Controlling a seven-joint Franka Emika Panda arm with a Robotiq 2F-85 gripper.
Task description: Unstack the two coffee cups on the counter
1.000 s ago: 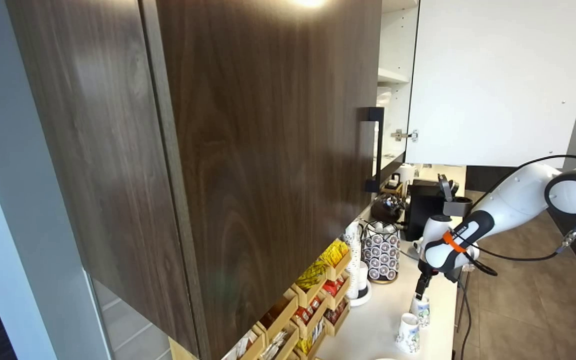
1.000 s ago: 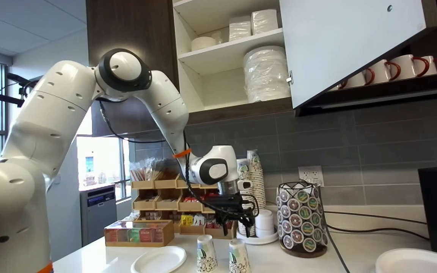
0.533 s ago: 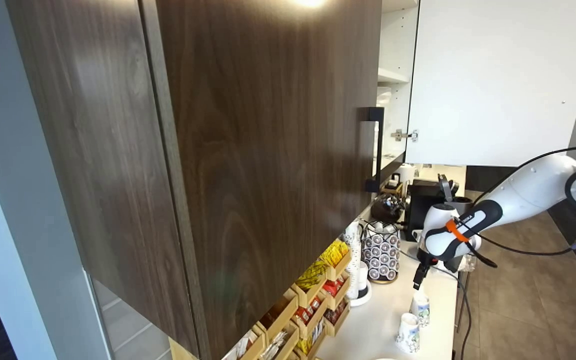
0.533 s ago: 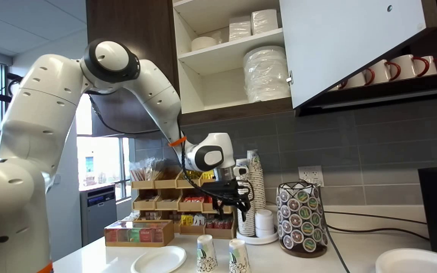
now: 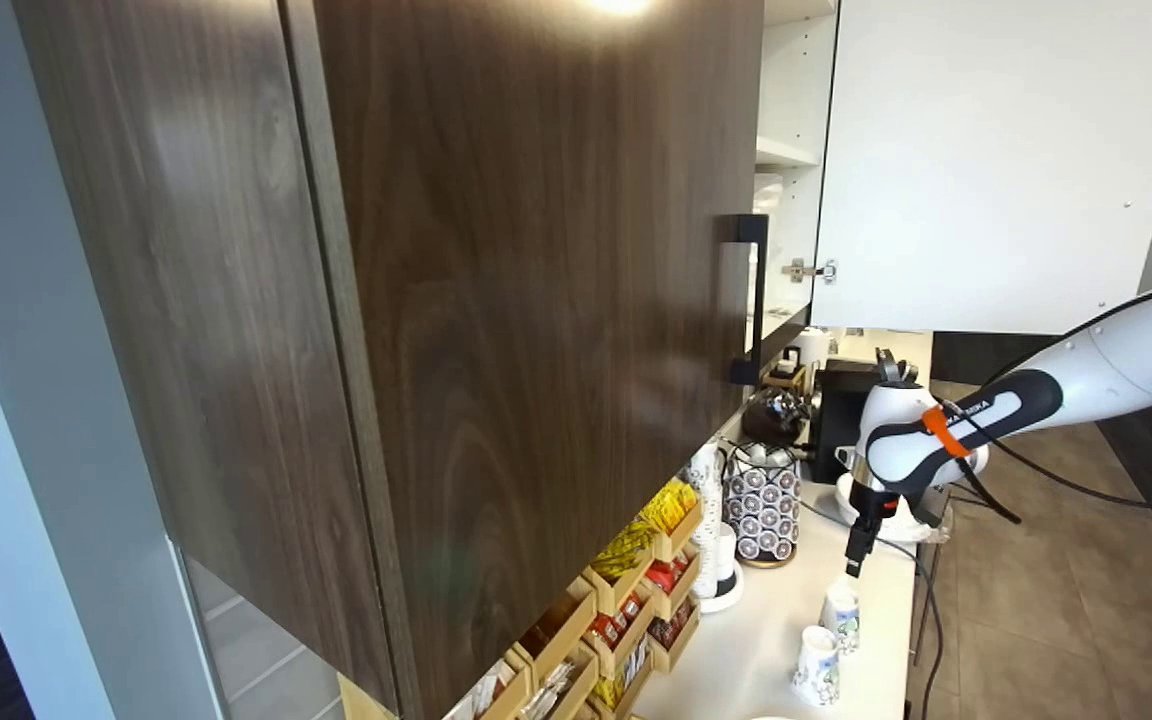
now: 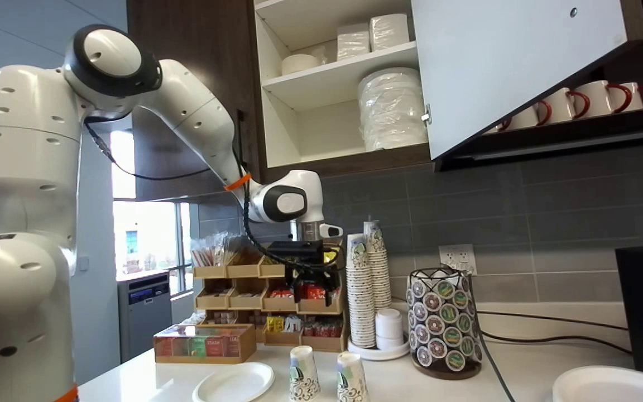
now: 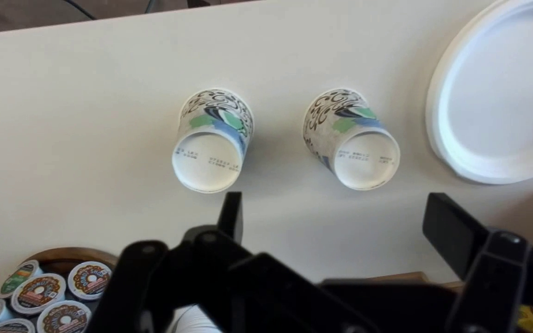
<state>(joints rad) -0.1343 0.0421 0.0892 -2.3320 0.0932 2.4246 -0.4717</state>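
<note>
Two white paper coffee cups with blue-green and black print stand upside down and apart on the pale counter [image 7: 100, 125]. The cup beside the plate [image 7: 352, 138] also shows in both exterior views [image 5: 817, 668] [image 6: 303, 374]. The cup farther from the plate [image 7: 213, 138] also shows in both exterior views [image 5: 842, 618] [image 6: 351, 378]. My gripper [image 7: 333, 203] is open with nothing between its fingers. In both exterior views it hangs above the cups [image 5: 853, 570] [image 6: 313, 298], touching neither.
White plates [image 7: 502, 97] [image 6: 235, 382] lie beside the cups. A pod holder [image 6: 444, 329], tall cup stacks [image 6: 360, 301], a snack rack [image 6: 243, 301] and a tea box [image 6: 204, 344] line the back. A cabinet door [image 6: 500, 61] hangs open above. Another plate [image 6: 612, 385] lies at the far right.
The arm has drawn back, and my open gripper has risen away from the cups, moving up and left in an exterior view. Both cups stay where they were.
</note>
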